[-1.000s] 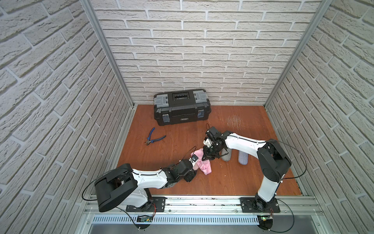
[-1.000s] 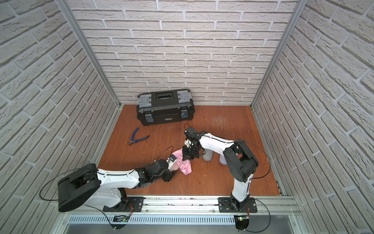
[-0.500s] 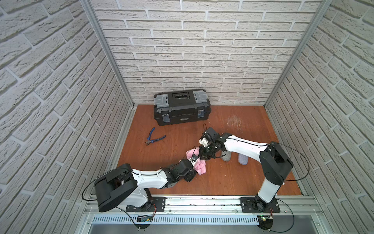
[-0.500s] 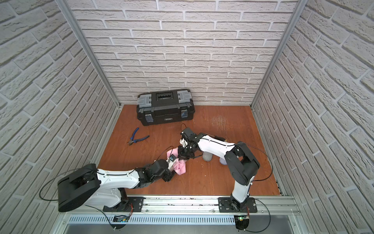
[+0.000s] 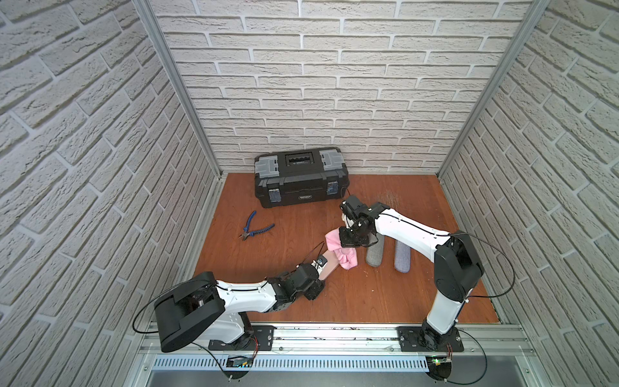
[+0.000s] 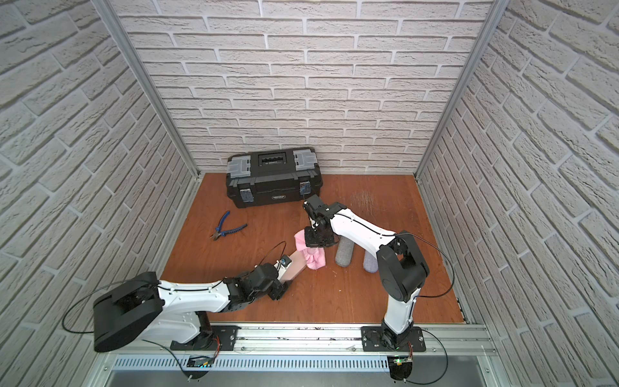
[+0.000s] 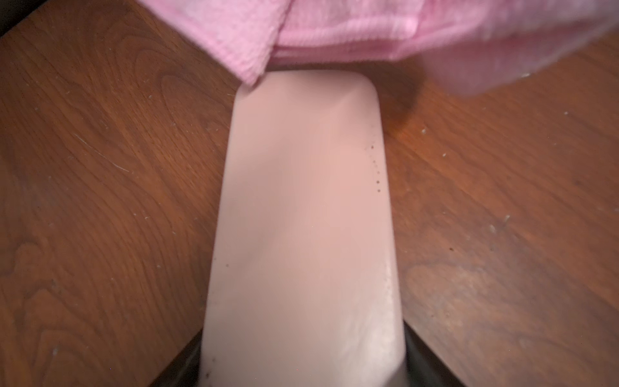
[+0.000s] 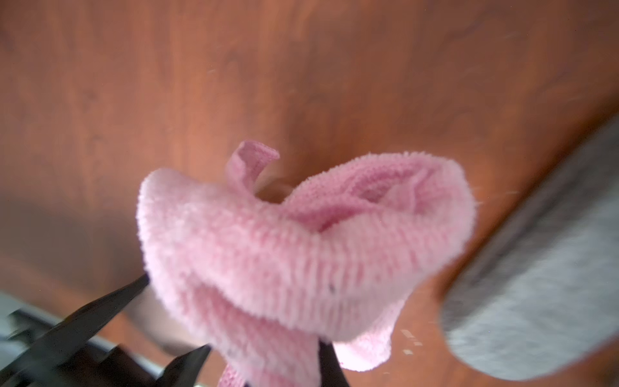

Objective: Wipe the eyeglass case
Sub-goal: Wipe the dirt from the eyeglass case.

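The eyeglass case point(image 5: 327, 267) point(image 6: 292, 269) is a smooth pinkish-beige bar lying on the wooden floor. My left gripper point(image 5: 320, 274) point(image 6: 284, 274) point(image 7: 301, 372) is shut on its near end. In the left wrist view the case point(image 7: 308, 217) stretches away to the pink cloth point(image 7: 335, 30) at its far end. My right gripper point(image 5: 349, 239) point(image 6: 314, 240) point(image 8: 258, 368) is shut on that cloth point(image 5: 346, 261) point(image 6: 314, 260) point(image 8: 301, 248), which hangs bunched over the case's far tip.
A black toolbox point(image 5: 299, 179) point(image 6: 273, 182) stands at the back wall. Blue pliers point(image 5: 256, 229) point(image 6: 229, 230) lie to the left. Two grey cases point(image 5: 375, 254) point(image 5: 402, 256) lie under the right arm, and one of them point(image 8: 536, 301) is close beside the cloth.
The right gripper has drawn the pink cloth along the case, away from the left gripper, baring more of the case. The left arm has stayed put.
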Available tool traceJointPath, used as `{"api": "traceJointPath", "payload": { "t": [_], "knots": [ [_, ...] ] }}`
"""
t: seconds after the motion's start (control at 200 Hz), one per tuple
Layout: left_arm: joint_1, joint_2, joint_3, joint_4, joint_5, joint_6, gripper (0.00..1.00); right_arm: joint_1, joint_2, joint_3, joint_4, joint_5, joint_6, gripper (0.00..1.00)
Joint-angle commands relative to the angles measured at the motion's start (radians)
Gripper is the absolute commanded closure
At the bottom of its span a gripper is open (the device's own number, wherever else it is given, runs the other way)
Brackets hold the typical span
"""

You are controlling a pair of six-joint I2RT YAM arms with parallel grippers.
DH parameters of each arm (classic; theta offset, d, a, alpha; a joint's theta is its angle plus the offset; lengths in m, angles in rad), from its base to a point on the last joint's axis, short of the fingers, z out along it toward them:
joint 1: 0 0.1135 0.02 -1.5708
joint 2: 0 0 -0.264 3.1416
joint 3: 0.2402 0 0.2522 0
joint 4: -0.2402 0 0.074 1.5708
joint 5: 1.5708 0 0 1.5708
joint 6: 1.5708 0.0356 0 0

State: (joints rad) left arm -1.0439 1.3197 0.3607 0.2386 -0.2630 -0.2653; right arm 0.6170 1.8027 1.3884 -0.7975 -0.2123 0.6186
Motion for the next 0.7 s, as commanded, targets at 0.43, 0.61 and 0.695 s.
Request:
{"api": "traceJointPath", "payload": {
  "t": [0.43, 0.61, 0.695],
  "knots": [
    [0.008, -0.012, 0.015, 0.052, 0.006, -0.038, 0.49, -0.071, -0.041, -0.039, -0.125, 0.296, -0.166, 0.98],
    [0.032, 0.004, 0.02, 0.07, 0.098, -0.057, 0.49, -0.003, -0.091, -0.123, 0.068, -0.146, -0.01, 0.97],
    [0.058, 0.002, 0.015, 0.072, 0.161, -0.067, 0.49, 0.043, -0.078, -0.191, 0.243, -0.277, 0.123, 0.97]
  ]
}}
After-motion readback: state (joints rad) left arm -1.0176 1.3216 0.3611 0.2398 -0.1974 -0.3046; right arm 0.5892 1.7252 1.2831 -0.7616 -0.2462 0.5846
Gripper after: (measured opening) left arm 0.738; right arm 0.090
